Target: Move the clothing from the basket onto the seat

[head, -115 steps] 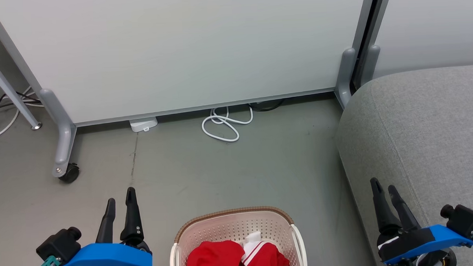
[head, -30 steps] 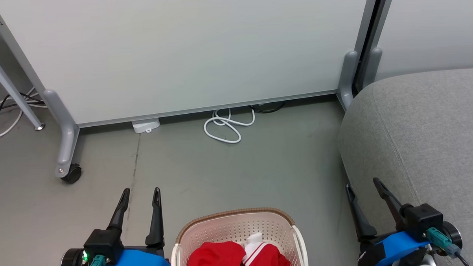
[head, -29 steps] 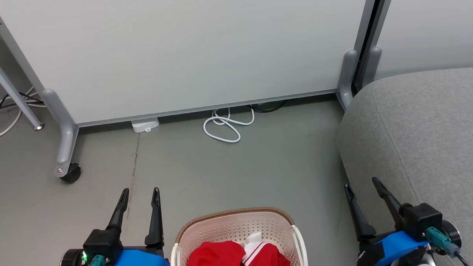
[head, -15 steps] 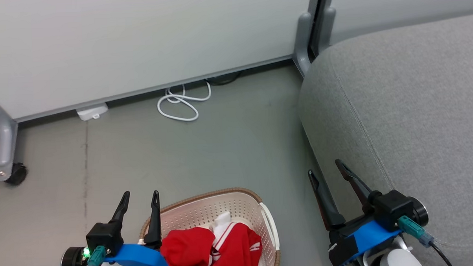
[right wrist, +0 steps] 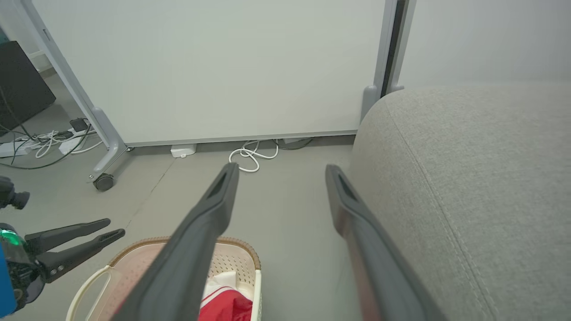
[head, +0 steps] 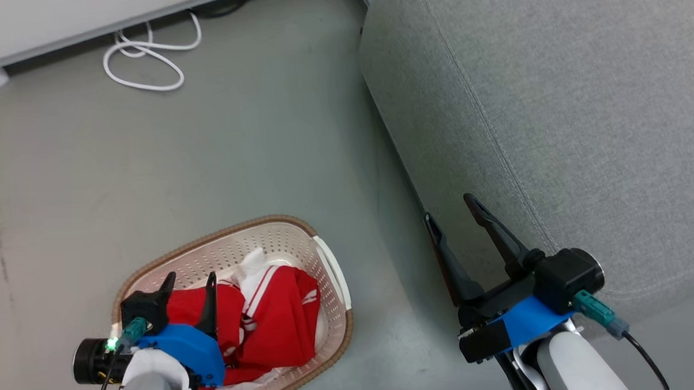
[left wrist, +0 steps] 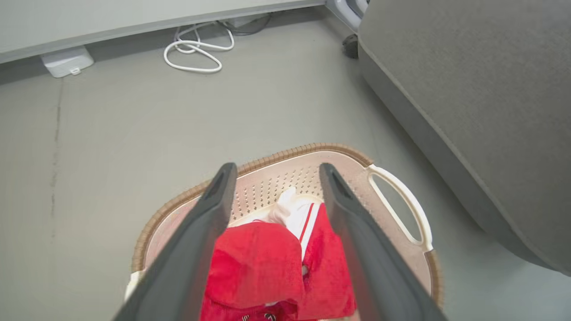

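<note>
The basket (head: 267,222) sits on the floor at the lower left of the head view, holding the red and white clothing (head: 282,313). My left gripper (head: 190,276) hangs open over the basket's left side, just above the garments and touching nothing. From the left wrist, its fingers (left wrist: 277,167) frame the clothing (left wrist: 258,263) and the basket rim (left wrist: 285,154). Open and empty, my right gripper (head: 449,207) hovers beside the front edge of the grey seat (head: 551,95). The right wrist view shows the right gripper (right wrist: 281,167), the seat (right wrist: 468,178), the basket (right wrist: 232,240) and the left gripper (right wrist: 115,226).
A white cable coil (head: 146,57) lies on the grey floor near the foot of a pale partition panel (right wrist: 214,67). The panel's caster leg (right wrist: 103,182) and loose cables (right wrist: 44,142) are off to the left. Bare floor separates the basket from the seat.
The head camera has tilted down and turned, shifting the whole picture. Both grippers have stayed open. My left gripper now hangs over the basket instead of beside it.
</note>
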Controlling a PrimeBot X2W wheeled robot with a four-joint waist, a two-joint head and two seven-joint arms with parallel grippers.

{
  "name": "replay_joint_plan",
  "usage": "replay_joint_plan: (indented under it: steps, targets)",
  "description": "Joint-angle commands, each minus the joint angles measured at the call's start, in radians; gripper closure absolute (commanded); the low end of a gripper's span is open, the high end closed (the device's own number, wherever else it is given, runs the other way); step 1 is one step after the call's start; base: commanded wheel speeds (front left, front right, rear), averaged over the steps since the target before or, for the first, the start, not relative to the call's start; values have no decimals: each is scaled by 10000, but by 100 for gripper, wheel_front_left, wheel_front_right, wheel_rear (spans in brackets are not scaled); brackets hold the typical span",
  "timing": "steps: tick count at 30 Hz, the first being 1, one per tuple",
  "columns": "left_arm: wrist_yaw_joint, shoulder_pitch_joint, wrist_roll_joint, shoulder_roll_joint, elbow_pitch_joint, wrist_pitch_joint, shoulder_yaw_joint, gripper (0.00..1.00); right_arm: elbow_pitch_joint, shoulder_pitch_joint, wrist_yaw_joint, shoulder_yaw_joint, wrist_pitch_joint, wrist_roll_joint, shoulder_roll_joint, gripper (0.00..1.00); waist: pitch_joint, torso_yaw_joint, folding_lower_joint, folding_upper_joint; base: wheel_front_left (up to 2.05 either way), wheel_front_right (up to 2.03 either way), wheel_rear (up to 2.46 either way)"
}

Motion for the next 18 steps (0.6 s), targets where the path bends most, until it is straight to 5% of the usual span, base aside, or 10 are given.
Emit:
replay_joint_plan:
  steps: [1,18]
  targets:
    - [-37,-436,-23,168,310,78,-101,0,-49,-293,5,20,-104,92,-16,0,882,-649,-3,0,0,0,0]
    - [139,-2306,380,1018,3093,1035,-1220,0,-706,-660,5,147,-163,904,-18,0,3127,-1466,-3,0,0,0,0]
